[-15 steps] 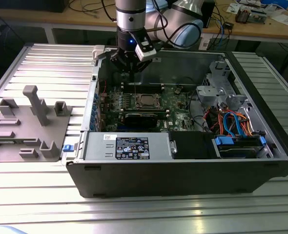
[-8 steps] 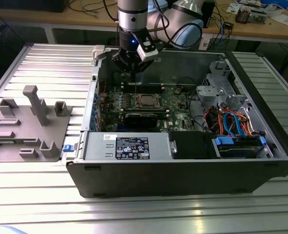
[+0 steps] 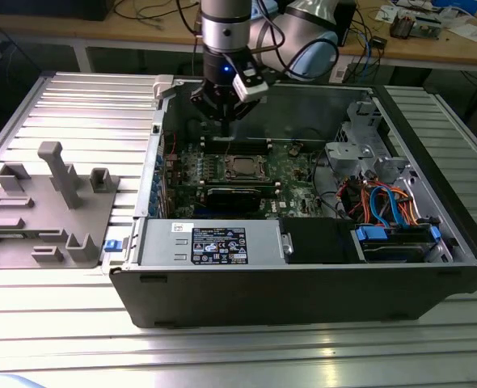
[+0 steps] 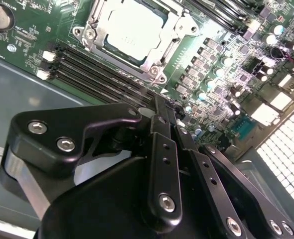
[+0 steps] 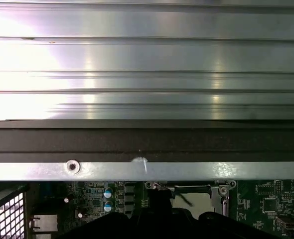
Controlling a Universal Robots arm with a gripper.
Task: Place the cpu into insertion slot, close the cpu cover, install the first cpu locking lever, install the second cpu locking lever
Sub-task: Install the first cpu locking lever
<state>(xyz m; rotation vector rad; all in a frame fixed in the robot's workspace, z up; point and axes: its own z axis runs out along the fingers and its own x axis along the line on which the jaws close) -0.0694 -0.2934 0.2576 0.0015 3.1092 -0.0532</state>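
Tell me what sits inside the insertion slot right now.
The cpu lies in the insertion slot, its silver top showing through the window of the cpu cover closed around it. The socket's centre underneath the chip is covered.

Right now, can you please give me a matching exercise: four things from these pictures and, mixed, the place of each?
1 cpu
2 claw
3 grey fixture
4 blue cables

A outside the case, on the table
B above the green board, shut, empty
C inside the case, exterior view's right
D on the green board, silver top up

Pairs: 1-D, 2-B, 3-A, 4-C
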